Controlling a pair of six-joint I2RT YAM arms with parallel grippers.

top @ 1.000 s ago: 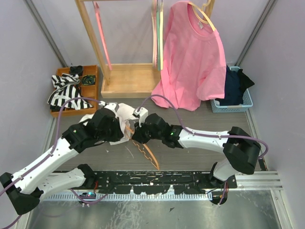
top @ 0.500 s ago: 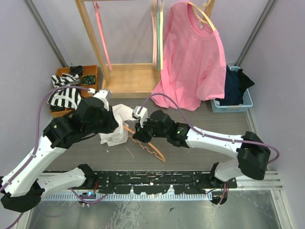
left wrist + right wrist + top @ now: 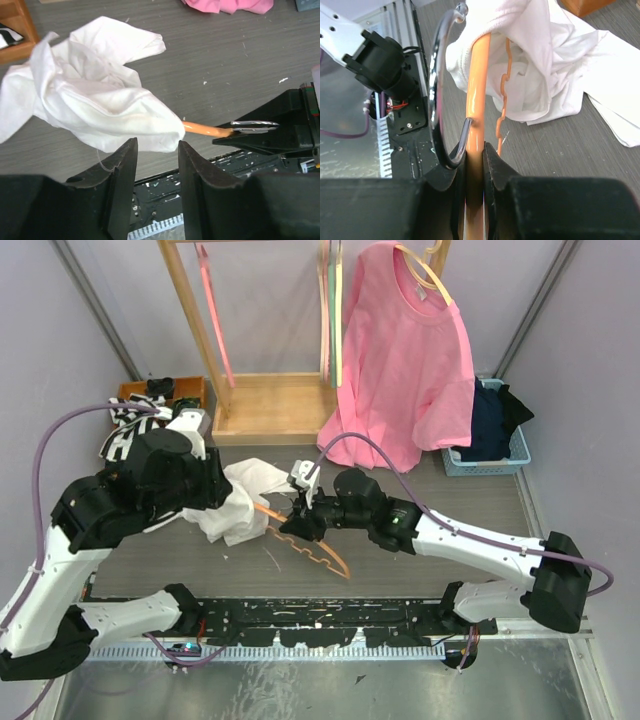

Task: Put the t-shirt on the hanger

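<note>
The t-shirt (image 3: 95, 100) is soft white cloth, matt and much wrinkled. The hanger (image 3: 476, 100) coming out of the t-shirt looks like smooth orange plastic with a light gloss. Its hook (image 3: 434, 100) is thin, shiny metal wire. Under the t-shirt, the table (image 3: 240, 55) is grey and matt, with a fine wood-like grain.

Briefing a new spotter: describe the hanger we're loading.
Forward of the wooden clothes rack, the right gripper clamps a thin orange hanger with a silver wire hook. Unlike the hangers on the rack, one arm sits inside the white t-shirt.
</note>
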